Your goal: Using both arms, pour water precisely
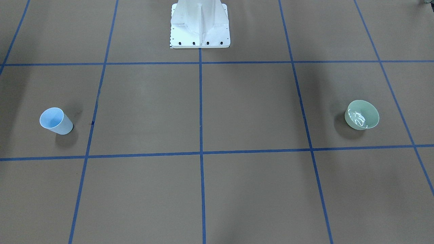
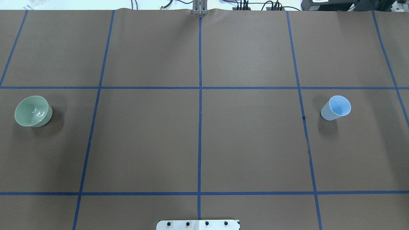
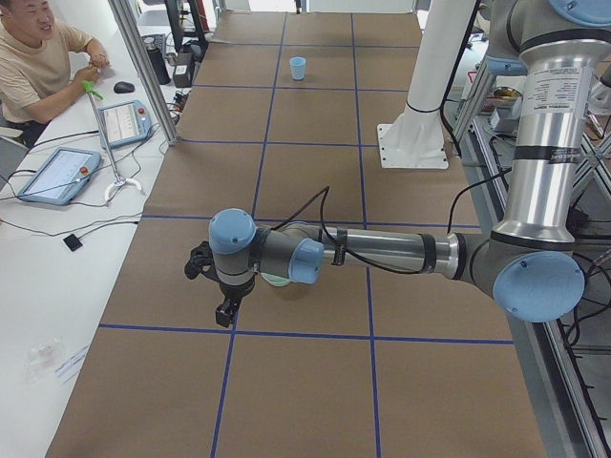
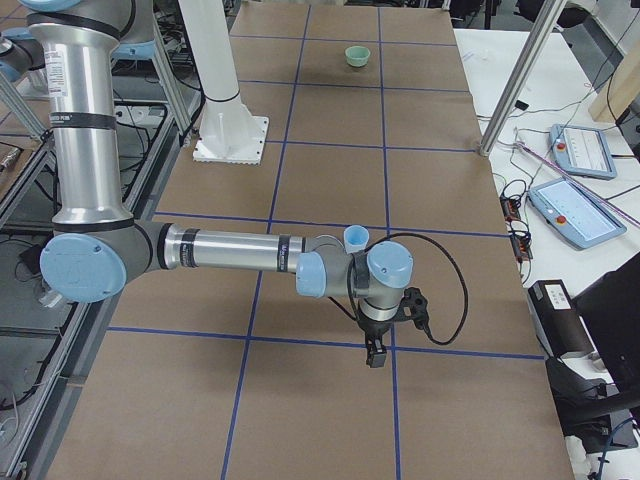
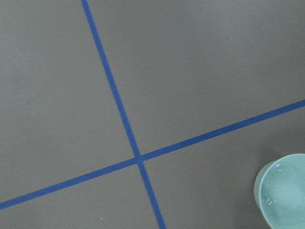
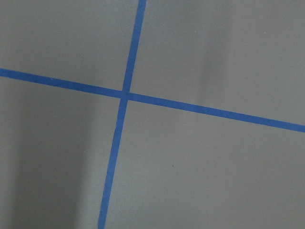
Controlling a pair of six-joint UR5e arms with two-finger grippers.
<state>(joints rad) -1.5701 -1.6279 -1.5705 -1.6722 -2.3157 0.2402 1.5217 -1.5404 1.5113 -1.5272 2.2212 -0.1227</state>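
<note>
The water [image 1: 358, 118] lies in the green bowl [image 2: 33, 111] beside the left gripper [image 3: 225, 315], the blue cup [image 2: 335, 108] beside the right gripper [image 4: 375, 355]; finger spread cannot be told.

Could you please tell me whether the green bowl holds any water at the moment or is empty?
It holds a little water: whitish glinting ripples lie at the bottom of the upright green bowl, well below its rim.
</note>
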